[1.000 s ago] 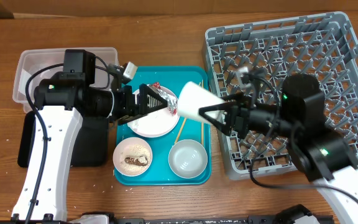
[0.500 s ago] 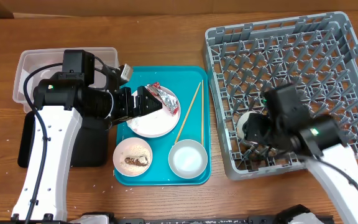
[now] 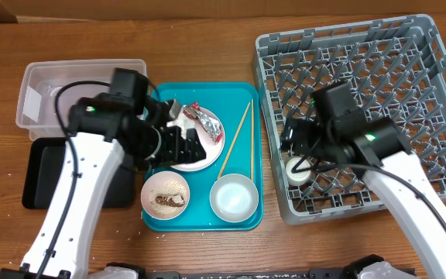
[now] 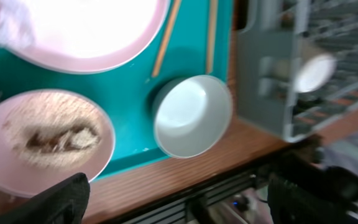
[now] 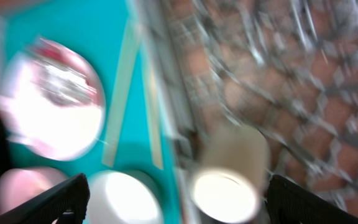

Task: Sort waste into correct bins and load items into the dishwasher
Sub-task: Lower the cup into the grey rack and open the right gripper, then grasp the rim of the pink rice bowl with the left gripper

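The small white cup [image 3: 296,170] lies in the front left corner of the grey dish rack [image 3: 378,62]. My right gripper [image 3: 291,142] hovers open just above it; the cup [image 5: 225,186] shows between the spread fingers [image 5: 191,205], not held. My left gripper [image 3: 181,144] is open and empty [image 4: 179,208] over the white plate [image 3: 200,155]. The plate holds the red-and-silver wrapper [image 3: 201,120] with tissue. A bowl with rice and brown scraps [image 3: 166,194] and an empty white bowl [image 3: 233,198] sit in front. Two chopsticks [image 3: 237,139] lie to the plate's right.
The plate, bowls and chopsticks sit on a teal serving tray [image 3: 242,93]. The clear tub [image 3: 41,85] stands at the far left, with the black tray [image 3: 37,178] in front of it, partly under my left arm. The table's front edge is close in front of the bowls [image 4: 185,168].
My right gripper carried the cup from above the teal tray into the rack and let go of it. My left arm swung forward and its gripper now points down over the plate.
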Available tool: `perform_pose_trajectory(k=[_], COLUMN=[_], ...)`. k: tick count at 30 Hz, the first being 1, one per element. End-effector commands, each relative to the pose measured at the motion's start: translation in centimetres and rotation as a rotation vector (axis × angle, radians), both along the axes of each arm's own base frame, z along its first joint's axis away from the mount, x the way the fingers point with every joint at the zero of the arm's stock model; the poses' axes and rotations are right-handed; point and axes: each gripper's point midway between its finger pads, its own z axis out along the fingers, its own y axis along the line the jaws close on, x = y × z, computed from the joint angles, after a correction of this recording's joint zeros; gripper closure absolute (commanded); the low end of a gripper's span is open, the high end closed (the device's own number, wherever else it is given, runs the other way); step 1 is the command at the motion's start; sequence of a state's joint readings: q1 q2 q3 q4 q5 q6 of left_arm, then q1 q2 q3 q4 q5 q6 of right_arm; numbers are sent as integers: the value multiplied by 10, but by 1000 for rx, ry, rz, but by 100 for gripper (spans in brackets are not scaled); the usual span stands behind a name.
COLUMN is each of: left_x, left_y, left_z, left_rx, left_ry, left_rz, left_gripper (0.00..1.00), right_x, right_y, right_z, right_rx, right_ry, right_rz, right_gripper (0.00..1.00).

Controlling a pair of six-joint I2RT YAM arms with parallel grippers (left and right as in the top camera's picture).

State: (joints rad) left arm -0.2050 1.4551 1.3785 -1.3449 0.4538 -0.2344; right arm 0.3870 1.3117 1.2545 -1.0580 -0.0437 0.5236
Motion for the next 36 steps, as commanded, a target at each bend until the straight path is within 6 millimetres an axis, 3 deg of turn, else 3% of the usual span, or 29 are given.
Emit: perform_pose_trajectory(k=[1,2,3,5,9,12,16,18,22,26,27,29,31,33,36], left_x=[-16,-27,-33,-47,-34,-26,-19,-14,-7,-10,-12,-16,-18,-17,-15], left_y=[29,32,34,34,26,24,24,21,22,23,24,26,30,31,33], left_z=[-39,-56,-65,-102,-147,-158,-162,-161,-160,-163,-164,-167,-170,-171,-171], left_rx=[342,409,433,457,405,385,378,365,371,375,379,392,409,411,422], left_ry=[61,101,123,164,73,23,-13,-36,-67,-58,-54,-49,-47,-58,-68], left_rz=[134,179,202,246,265,276,284,288,295,293,288,264,266,270,274], left_gripper=[11,15,19,28,43,53,67,78,84,96,94,74,75,83,85], right_x=[2,1,0,-2,-2,-3,-3,-3,-4,-6,-7,-7,-8,-8,-8], right_y=[10,10,9,8,10,14,16,17,17,16,16,16,18,18,18], right_z=[54,68,73,78,74,70,67,67,66,64,64,64,64,64,64], right_rx=[109,128,136,143,146,158,161,163,165,160,159,160,170,171,170], right_ry=[-170,-221,-238,-257,-241,-217,-200,-199,-195,-184,-181,-181,-176,-177,-176], right_rz=[25,26,26,27,32,46,53,54,56,56,56,56,64,64,64], right_gripper=[7,7,7,7,7,7,7,7,7,8,8,9,9,9,9])
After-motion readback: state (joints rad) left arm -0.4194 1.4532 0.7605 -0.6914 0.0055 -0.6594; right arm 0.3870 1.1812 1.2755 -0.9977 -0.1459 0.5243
